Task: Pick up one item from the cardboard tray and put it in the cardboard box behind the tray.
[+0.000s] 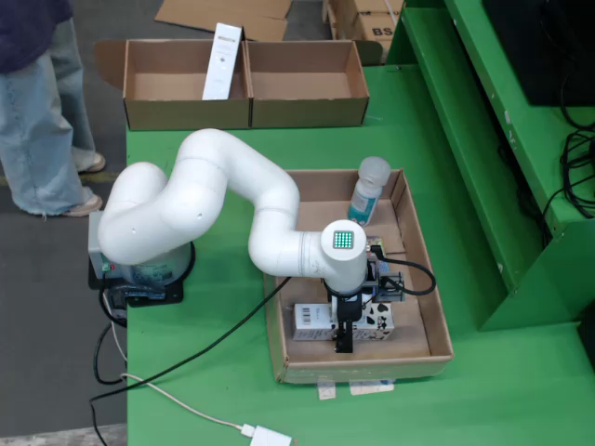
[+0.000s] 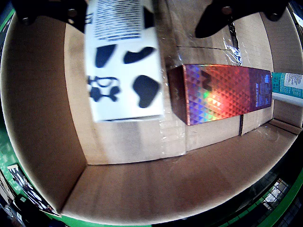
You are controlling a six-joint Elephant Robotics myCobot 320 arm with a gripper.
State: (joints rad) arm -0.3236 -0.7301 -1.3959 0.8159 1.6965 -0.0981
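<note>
White cow-spotted carton between spread black tool fingers, grip possibly loose; holographic faceted box alongside.

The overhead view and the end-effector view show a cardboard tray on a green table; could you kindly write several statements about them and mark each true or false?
1. The white carton with black cow patches lies in the shallow cardboard tray. True.
2. The white robot arm's end effector hangs above the divided cardboard box. False: it is over the tray, at the carton.
3. A clear-capped bottle with a teal label stands at the tray's far end. True.
4. The holographic red-purple box lies on the green table beside the tray. False: it is inside the tray, next to the carton.
5. The divided box holds a tall white box. True.
</note>
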